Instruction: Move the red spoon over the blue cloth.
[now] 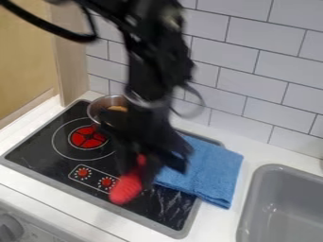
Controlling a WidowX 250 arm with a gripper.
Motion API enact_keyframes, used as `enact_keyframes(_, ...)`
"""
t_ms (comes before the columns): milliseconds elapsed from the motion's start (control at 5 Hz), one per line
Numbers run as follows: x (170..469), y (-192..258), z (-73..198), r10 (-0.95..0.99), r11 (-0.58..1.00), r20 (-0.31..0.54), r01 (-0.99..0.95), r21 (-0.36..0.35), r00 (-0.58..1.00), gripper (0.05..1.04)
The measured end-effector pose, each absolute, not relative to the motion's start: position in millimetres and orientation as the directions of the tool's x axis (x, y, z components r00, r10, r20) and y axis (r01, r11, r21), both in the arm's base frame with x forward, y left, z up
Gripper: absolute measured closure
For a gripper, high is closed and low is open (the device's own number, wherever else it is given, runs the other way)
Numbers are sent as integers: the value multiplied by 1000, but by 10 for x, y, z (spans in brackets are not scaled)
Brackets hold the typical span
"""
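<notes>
The gripper [150,165] hangs blurred over the right half of the stove, just left of the blue cloth. The red spoon [126,189] has its broad end toward the stove's front edge, right of the knobs. Its narrower red part runs up against the gripper, which hides the rest; whether it is held cannot be made out. The folded blue cloth [211,170] lies across the stove's right edge and the white counter, its left part partly behind the gripper.
A metal pot [96,109] with something orange-brown inside stands at the back left of the stove [38,150], partly behind the arm. Red knobs sit near the stove's front. A grey sink [251,201] is at the right, and a tiled wall [252,71] rises behind.
</notes>
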State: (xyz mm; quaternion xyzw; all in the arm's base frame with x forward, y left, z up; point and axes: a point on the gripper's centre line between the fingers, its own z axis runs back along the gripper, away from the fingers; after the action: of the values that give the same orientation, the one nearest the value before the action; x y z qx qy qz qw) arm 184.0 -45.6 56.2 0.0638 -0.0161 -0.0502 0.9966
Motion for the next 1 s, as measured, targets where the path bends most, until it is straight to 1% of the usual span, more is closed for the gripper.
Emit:
enact_keyframes(200,1979,-628,446,-79,987,27,74,145,997,778)
enact_keyframes(400,2022,-700,278,-35,991,28,31,129,999,778)
enact_keyframes(600,2110,-763,197,-12,995,60,6,101,998,778)
enact_keyframes(800,2222,-819,172,-7,996,90,0,84,996,778)
enact_keyframes(1000,2259,-851,124,-18,997,99,11,71,995,778)
